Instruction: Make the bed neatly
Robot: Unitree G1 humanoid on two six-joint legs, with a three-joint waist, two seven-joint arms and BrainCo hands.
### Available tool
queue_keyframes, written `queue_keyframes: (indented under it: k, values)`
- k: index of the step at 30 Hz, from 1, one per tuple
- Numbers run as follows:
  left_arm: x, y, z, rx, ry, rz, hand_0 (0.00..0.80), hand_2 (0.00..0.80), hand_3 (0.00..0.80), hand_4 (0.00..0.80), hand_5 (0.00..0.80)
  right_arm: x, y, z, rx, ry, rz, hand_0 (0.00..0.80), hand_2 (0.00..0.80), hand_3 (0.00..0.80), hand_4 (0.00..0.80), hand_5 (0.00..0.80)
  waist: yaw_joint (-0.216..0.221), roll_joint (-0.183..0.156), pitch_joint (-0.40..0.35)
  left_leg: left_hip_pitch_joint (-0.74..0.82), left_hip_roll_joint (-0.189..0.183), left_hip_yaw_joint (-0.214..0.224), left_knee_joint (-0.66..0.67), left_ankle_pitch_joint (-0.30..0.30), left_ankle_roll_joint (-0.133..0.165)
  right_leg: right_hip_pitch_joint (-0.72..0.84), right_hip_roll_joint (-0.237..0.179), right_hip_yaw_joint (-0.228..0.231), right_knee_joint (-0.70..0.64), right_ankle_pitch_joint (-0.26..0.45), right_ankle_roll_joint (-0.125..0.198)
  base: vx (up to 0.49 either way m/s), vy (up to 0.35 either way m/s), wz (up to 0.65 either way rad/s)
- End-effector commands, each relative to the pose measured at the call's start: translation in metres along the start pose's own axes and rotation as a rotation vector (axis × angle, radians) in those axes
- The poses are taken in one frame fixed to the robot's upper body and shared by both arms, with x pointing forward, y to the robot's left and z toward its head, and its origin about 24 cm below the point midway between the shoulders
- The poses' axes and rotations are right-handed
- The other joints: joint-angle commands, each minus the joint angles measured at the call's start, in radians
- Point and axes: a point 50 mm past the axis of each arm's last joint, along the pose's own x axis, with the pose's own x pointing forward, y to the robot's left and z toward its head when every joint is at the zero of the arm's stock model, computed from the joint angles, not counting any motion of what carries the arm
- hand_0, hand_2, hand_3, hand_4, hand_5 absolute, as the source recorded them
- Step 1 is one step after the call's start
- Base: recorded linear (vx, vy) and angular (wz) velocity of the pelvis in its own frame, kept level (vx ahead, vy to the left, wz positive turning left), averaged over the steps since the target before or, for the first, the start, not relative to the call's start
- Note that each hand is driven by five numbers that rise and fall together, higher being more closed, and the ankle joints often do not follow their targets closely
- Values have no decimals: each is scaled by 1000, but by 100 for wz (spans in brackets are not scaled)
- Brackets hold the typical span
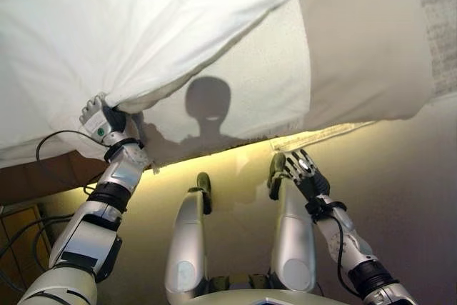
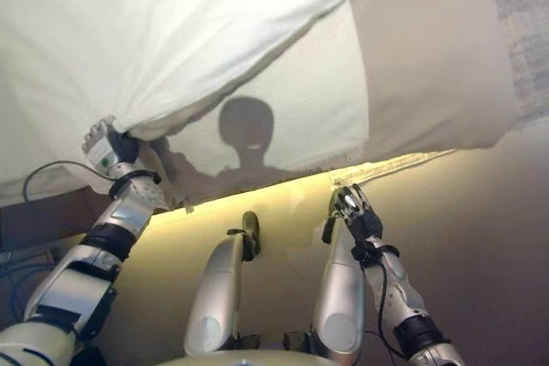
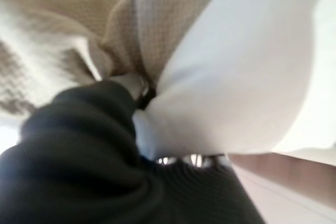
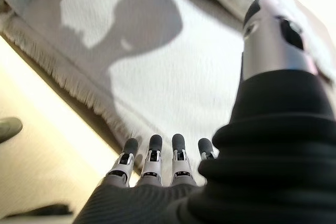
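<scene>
One white duvet [image 1: 143, 26] is filling the upper left of the frame, its long edge running diagonally from lower left to upper right. One textured blanket [image 1: 243, 83] and one beige sheet [image 1: 364, 41] are lying beneath. The left hand [image 1: 100, 121] is clamping the duvet's corner at left centre. The right hand [image 1: 303, 169] is hanging with fingers straight, holding nothing, at lower right, below the bed's fringed edge

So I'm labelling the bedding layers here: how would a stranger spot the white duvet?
Start at the bed. The white duvet is the smooth top layer, its corner bunched in the left hand. Unlike the textured, fringed blanket beneath, it is plain and puffy.
</scene>
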Motion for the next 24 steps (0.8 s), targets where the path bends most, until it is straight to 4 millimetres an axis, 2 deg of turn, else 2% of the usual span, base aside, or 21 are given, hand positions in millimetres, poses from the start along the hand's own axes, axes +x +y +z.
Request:
queue_keyframes:
  k: [1,6,10,13,16,19,22,24]
  values:
    - [20,33,-45,26,136,92,800,800,800,800,800,-15,-9,2,-3,-42,-13,0,0,0,0,0,43,16,-68,29,-11,9,-191,198,41,81,-22,27,-109,150,118,56,46,17]
    - [22,54,-84,-11,287,89,800,800,800,800,800,-29,-23,-5,-20,-33,-32,0,0,0,0,0,49,22,-113,116,-20,5,-262,204,42,162,-28,16,-172,161,125,27,61,14]
    - [13,66,-124,-7,434,95,800,800,800,800,800,-35,-30,-11,-23,-17,-73,0,0,0,0,0,51,33,-152,186,-27,7,-300,200,40,241,-40,6,-217,156,127,97,105,8]
    - [0,64,-145,50,497,57,800,800,800,800,800,-25,-23,-18,-40,0,-136,0,0,0,0,0,68,64,-196,250,-41,6,-331,197,39,315,-76,-18,-247,159,128,209,198,19]
    - [-12,67,-166,125,563,21,800,800,800,800,800,-24,-27,-27,-71,28,-188,0,0,0,0,0,83,97,-251,303,-52,8,-367,196,39,365,-103,-33,-276,159,132,220,239,22]
    - [-21,73,-182,281,570,-26,800,800,800,800,800,-26,-32,-34,-103,53,-218,0,0,0,0,0,95,120,-290,342,-57,13,-391,195,40,412,-120,-51,-303,146,135,169,192,13]
    - [-18,93,-195,373,603,-15,800,800,800,800,800,-28,-37,-41,-132,71,-248,0,0,0,0,0,107,139,-332,383,-63,16,-425,198,38,474,-127,-64,-346,131,140,155,162,7]
    - [-15,108,-204,364,652,18,800,800,800,800,800,-30,-42,-44,-149,78,-267,0,0,0,0,0,112,150,-350,395,-64,21,-438,201,37,498,-128,-72,-370,126,141,101,146,-6]
